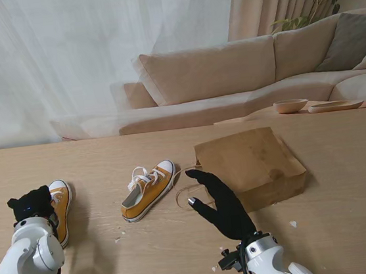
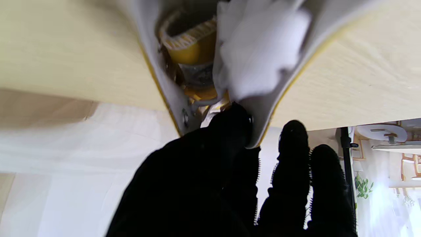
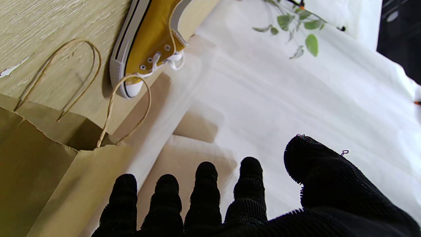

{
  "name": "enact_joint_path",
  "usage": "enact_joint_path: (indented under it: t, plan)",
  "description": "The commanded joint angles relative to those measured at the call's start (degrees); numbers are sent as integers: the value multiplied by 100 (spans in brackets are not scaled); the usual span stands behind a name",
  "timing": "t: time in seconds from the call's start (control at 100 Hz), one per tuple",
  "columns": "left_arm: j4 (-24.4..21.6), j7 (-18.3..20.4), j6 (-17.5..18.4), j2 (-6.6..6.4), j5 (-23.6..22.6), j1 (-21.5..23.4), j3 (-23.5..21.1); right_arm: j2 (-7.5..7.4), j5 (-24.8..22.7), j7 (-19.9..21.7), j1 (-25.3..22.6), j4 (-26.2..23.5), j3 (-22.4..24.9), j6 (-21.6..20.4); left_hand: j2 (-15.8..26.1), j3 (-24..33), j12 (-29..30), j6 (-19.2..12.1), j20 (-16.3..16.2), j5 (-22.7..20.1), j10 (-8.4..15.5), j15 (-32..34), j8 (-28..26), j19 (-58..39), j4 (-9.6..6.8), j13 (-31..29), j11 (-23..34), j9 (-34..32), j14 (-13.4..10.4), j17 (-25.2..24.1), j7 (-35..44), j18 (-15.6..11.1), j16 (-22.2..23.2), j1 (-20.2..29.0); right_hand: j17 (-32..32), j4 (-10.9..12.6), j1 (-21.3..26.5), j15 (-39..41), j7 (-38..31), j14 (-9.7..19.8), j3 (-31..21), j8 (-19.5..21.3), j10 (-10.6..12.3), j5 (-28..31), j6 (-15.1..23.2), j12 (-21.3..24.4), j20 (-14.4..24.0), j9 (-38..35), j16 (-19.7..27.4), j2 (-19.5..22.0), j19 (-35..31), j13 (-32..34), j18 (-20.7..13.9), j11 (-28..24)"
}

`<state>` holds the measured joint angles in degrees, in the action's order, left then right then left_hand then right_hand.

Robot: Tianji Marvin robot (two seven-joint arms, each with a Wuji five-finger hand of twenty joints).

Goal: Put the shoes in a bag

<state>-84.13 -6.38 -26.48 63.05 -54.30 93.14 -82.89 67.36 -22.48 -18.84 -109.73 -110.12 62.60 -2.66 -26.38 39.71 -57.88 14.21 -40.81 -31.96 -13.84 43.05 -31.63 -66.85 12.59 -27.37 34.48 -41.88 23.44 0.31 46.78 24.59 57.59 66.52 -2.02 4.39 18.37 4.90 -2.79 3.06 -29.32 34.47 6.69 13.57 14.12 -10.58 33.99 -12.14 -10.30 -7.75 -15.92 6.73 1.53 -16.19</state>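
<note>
No shoe is bagged yet. The left hand (image 1: 32,204) grips one shoe (image 1: 61,207); the right hand (image 1: 220,202), fingers spread, waits beside the bag (image 1: 256,165).

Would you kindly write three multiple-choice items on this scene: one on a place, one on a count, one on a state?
1. Where does the paper bag lie relative to the middle shoe?
A. to its right
B. to its left
C. on top of it

2. How many yellow shoes are visible?
A. one
B. two
C. three

3. The right hand is:
A. shut on the bag
B. shut on a shoe
C. open

Answers: 1 A, in the stand view the bag sits rightward; 2 B, a second shoe is at the left hand; 3 C, fingers spread, holding nothing.
</note>
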Motion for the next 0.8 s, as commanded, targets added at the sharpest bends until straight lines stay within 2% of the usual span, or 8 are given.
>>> enact_joint_path:
  t: [0.0, 0.05, 0.22, 0.35, 0.45, 0.55, 0.68, 0.79]
  plan:
    - [-99, 247, -111, -59, -90, 71, 3, 47, 16, 62, -51, -40, -2, -14, 169, -120, -273, -44, -20, 638, 450, -51, 130, 37, -504, 690, -331, 652, -277, -252, -76, -226, -76, 389, 19, -179, 25, 26, 61, 114, 130, 104, 110, 14, -8, -23, -46, 95, -5, 87, -18, -50, -44, -96]
    - [-87, 255, -160, -64, -113, 88, 19, 48, 18, 60, -54, -43, 1, -17, 101, -153, -273, -29, -100, 1130, 490, 209, 19, 128, -542, 1038, -87, 976, -414, -325, -148, -262, -708, -211, 19, -179, 27, 30, 59, 116, 130, 104, 110, 18, -5, -24, -46, 94, -5, 86, -18, -43, -44, -98]
    - [-31, 232, -311, -52, -61, 132, 55, 52, 13, 32, -73, -59, 11, -20, 323, -167, -398, -172, -170, 2488, 728, 156, -516, 284, -645, 1352, 1162, 1821, -547, -469, -31, -341, -681, -1260, 24, -180, 28, 40, 55, 113, 131, 101, 113, 27, -6, -26, -47, 96, -6, 86, -20, -43, -44, -102]
    - [79, 27, -304, 2, 198, 132, 42, 54, 23, 26, -83, -69, 12, -28, 392, -421, -183, -171, -204, 2485, 580, 86, -551, 293, -633, 1028, 1117, 1413, -328, -355, -188, -212, -753, -1223, 26, -181, 34, 47, 54, 111, 130, 98, 108, 32, -6, -28, -47, 92, -6, 80, -22, -40, -38, -108]
    - [99, 12, -260, 27, 409, 147, 12, 56, 23, 20, -83, -70, 9, -30, 359, -487, 522, 40, -139, 2485, 390, -144, -665, 318, -596, 463, 121, 669, -80, -39, -40, -11, -1118, -782, 31, -181, 37, 50, 52, 110, 129, 95, 108, 36, -9, -29, -47, 92, -5, 79, -24, -43, -39, -112]
    - [117, 25, -252, 41, 538, 134, 14, 55, 27, 26, -82, -71, 7, -31, 375, -448, 803, 313, -41, 2399, 352, -40, -603, 35, -548, -116, -963, -143, 44, 358, 140, 135, -1340, 377, 33, -181, 40, 58, 51, 97, 129, 94, 111, 39, -2, -30, -47, 94, -7, 80, -26, -39, -31, -113]
    - [224, -298, -215, 117, 738, 54, 59, 55, 29, 24, -86, -75, 6, -30, 479, 973, 1659, 729, -81, 1709, 395, 247, -608, -549, -226, -1261, 619, -517, 241, 1133, 567, 422, -816, 628, 43, -181, 47, 68, 49, 93, 128, 92, 115, 43, -3, -31, -45, 89, -8, 73, -32, -37, -25, -117]
    - [279, -535, -86, 156, 772, 16, 73, 58, 32, 14, -93, -82, 9, -22, 257, 1537, 1251, 535, -90, 992, 792, 1115, -884, -807, 7, -1734, 1852, -950, 180, 1565, 1155, 638, -563, 647, 48, -182, 51, 73, 44, 93, 129, 91, 117, 52, -1, -34, -43, 90, -7, 75, -37, -40, -22, -123]
